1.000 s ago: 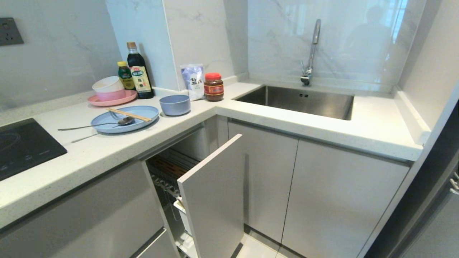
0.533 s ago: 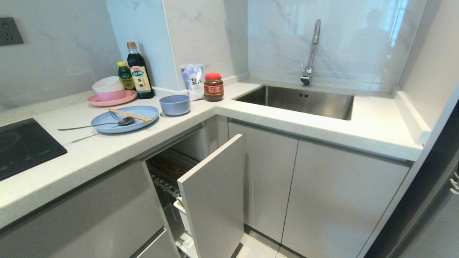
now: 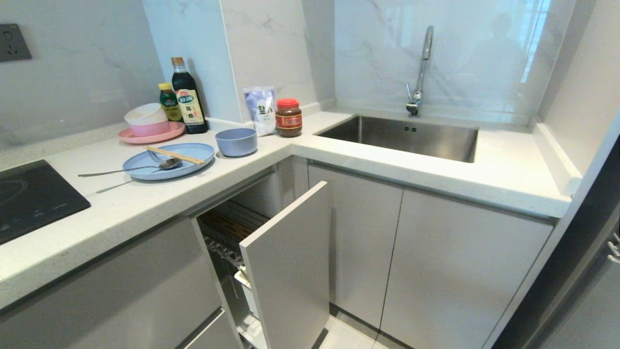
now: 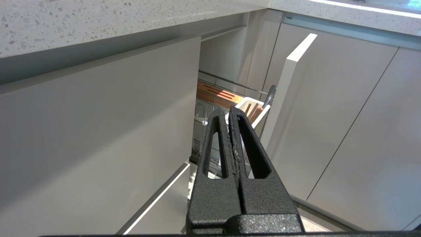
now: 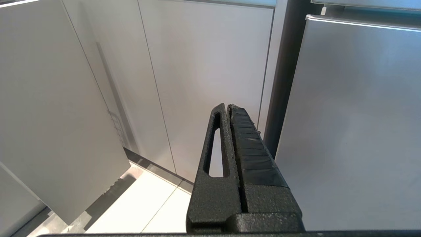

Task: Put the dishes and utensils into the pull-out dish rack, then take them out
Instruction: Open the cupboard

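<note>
On the counter lies the light-blue plate [image 3: 193, 151] with the wooden chopsticks [image 3: 173, 155], the silver spoon [image 3: 127, 169] and the fork [image 3: 154, 155] resting on it. The light-blue bowl [image 3: 236, 141] stands just right of the plate. Below the counter the pull-out dish rack [image 3: 227, 228] stands pulled out behind its grey cabinet front [image 3: 290, 261]; its wooden strip [image 4: 217, 93] and white utensil cup [image 4: 251, 110] show in the left wrist view. My left gripper [image 4: 228, 110] hangs shut and empty in front of the rack. My right gripper [image 5: 227, 107] is shut and empty, low before the cabinet doors.
A pink plate [image 3: 160, 135] with stacked bowls [image 3: 146, 119], two bottles [image 3: 188, 97], a salt bag [image 3: 260, 110] and a red-lidded jar [image 3: 288, 117] stand along the wall. A sink [image 3: 407, 138] with a tap lies right, a black hob [image 3: 29, 196] left, a steel appliance [image 5: 355, 131] far right.
</note>
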